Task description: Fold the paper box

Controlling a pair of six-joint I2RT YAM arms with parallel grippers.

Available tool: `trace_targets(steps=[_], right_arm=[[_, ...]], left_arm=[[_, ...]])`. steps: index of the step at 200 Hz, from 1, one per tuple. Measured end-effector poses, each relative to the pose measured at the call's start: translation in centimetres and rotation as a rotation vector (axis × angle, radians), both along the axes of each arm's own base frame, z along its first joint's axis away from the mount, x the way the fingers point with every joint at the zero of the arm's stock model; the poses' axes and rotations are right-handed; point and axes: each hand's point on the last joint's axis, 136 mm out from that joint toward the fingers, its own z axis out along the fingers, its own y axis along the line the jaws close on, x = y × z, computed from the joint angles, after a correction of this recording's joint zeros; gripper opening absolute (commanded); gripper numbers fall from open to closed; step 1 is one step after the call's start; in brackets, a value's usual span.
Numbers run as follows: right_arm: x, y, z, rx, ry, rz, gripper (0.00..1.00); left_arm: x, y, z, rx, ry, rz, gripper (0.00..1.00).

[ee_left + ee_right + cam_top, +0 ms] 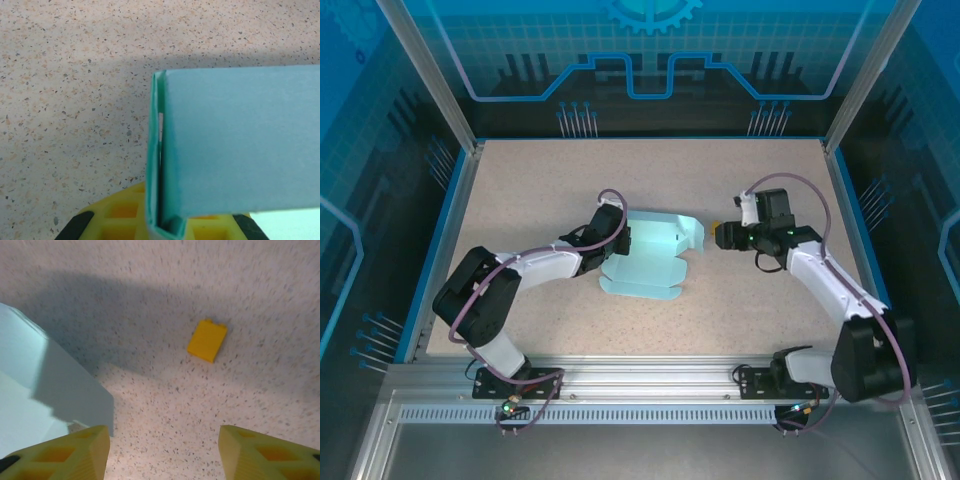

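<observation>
The paper box (655, 255) is pale light-blue card lying half folded at the table's middle, with its back and right walls raised and a flat flap toward the front. My left gripper (620, 240) is shut on the box's left wall. In the left wrist view that doubled wall (156, 150) stands on edge between the yellow fingers (117, 215), and a blue panel (240, 145) spreads to the right. My right gripper (722, 236) hovers open just right of the box. Its jaws (162, 452) are wide apart over bare table, with the box's corner (30, 390) at the left.
A tiny yellow block (207, 340) lies on the speckled tabletop (540, 180) ahead of the right gripper. Blue rails and metal posts border the table, with printed panels behind. Open tabletop stretches behind and in front of the box.
</observation>
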Motion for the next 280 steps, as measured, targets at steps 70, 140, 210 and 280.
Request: trace_targets(steps=[70,140,210,280], right_arm=[[0.4,3.5,-4.0,0.123,0.099,0.106,0.57],[0.2,5.9,-3.2,0.178,0.074,0.187,0.57],[-1.1,8.3,-3.1,0.214,0.093,0.263,0.57],[-1.3,9.3,-2.9,0.225,0.070,0.325,0.50]], left_arm=[[0.0,-0.2,0.4,-0.012,-0.006,-0.007,0.05],[0.0,-0.2,0.4,-0.012,-0.006,-0.007,0.05],[-0.1,-0.2,0.4,-0.012,-0.005,-0.007,0.05],[-0.1,-0.3,0.4,-0.016,-0.001,-0.012,0.05]])
